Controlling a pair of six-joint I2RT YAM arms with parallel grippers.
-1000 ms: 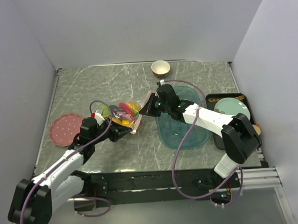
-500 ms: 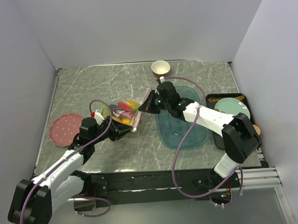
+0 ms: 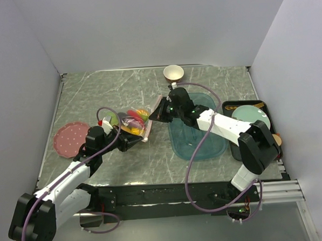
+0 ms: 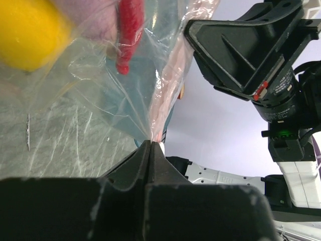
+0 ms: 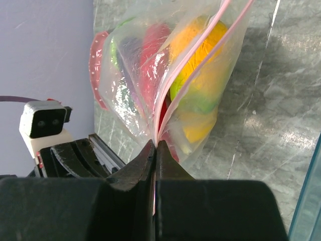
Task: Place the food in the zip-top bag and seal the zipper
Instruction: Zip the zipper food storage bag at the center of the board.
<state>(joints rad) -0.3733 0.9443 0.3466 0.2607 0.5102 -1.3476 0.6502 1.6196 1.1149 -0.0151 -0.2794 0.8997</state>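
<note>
Grey-green marbled table [image 3: 121, 90] fills the space between plain white walls, and at its left side lies a pink dotted plate [image 3: 71, 139]. Just right of that plate the left gripper [image 3: 143, 138] reaches toward the middle, its jaws pressed together on the near end of the zipper [image 3: 153, 118]; the left wrist view shows the black tips of that left gripper [image 4: 152, 145] meeting on the pale pink strip [image 4: 168, 85]. The zip-top bag [image 3: 133, 122] sits at the table's centre, bulging with the food [image 3: 139, 115], its body on the left and its mouth edge turned right. The zipper's long axis runs on a diagonal, from the near end at the left gripper up and away to the far right. Through the clear plastic a yellow lemon [image 4: 27, 32] and a red chili [image 4: 128, 35] show close by. The right gripper [image 3: 156, 116] comes in from the right and is clamped on the same strip farther along; in its own view the right gripper [image 5: 155, 145] is closed tight on the zipper [image 5: 200, 55], beyond which two pink tracks spread apart, with an orange [image 5: 193, 40] and the chili [image 5: 153, 65] behind them. A cream-and-brown bowl [image 3: 173, 73] stands at the far edge, a teal tray [image 3: 200, 140] lies under the right arm, and a black tray [image 3: 231, 107] with a pale green plate [image 3: 247, 115] sits at the far right.
</note>
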